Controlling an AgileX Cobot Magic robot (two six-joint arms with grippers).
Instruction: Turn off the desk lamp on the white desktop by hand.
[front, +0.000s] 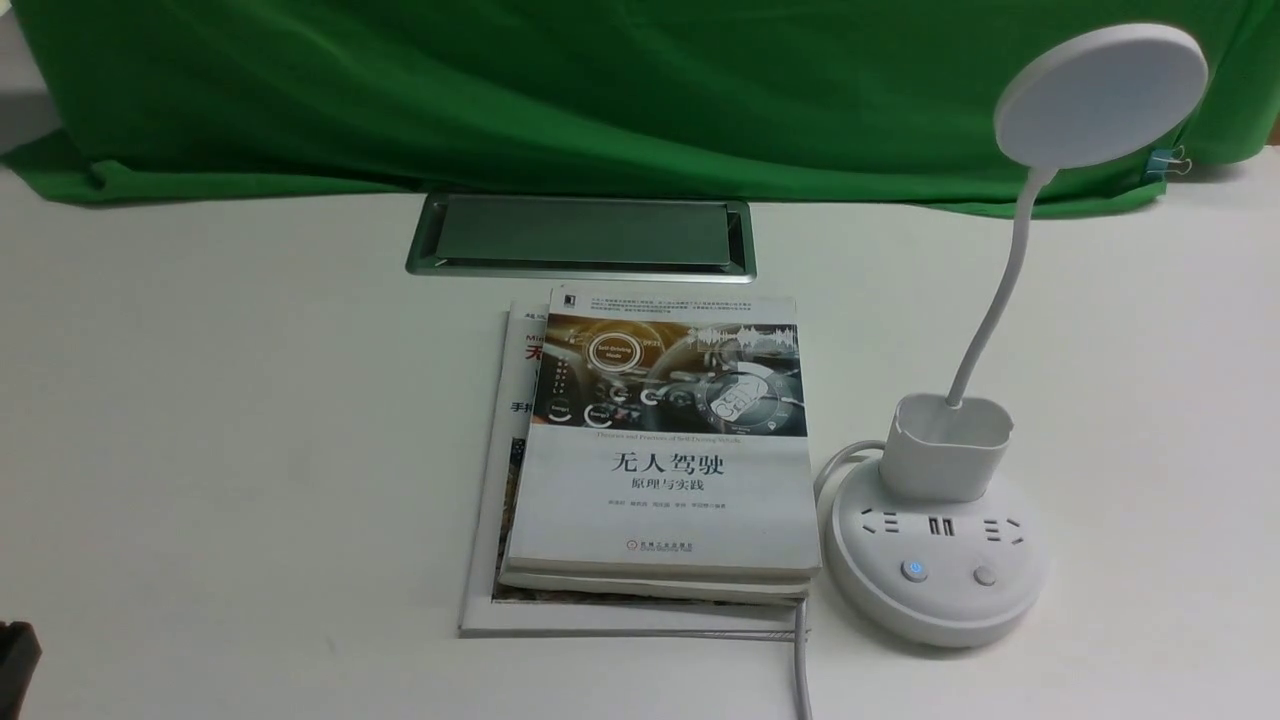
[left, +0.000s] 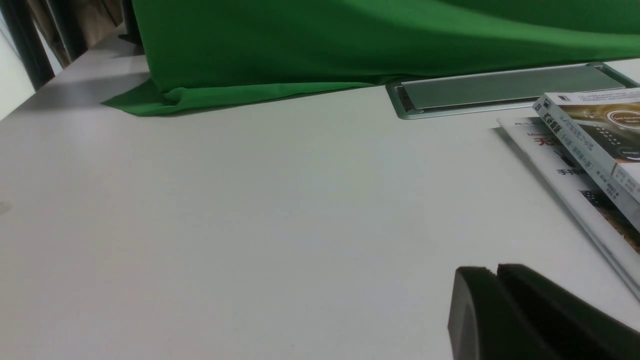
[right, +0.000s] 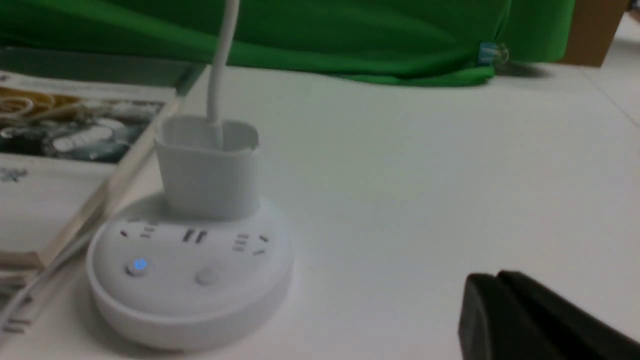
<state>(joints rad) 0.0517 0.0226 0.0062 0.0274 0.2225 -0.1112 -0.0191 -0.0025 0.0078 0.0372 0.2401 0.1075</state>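
Front view: desk lamp (front: 938, 520) neck upright (disc head tilted), buttons toward camera.

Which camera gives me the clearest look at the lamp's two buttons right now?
The front view: the desk lamp is sharp there, with both buttons, one lit blue, facing the camera. The right wrist view shows the buttons closer but blurred. The left wrist view misses the lamp, showing only books and desktop.

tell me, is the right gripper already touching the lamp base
No, in the right wrist view the right gripper sits apart from the desk lamp, with bare white desktop between them.
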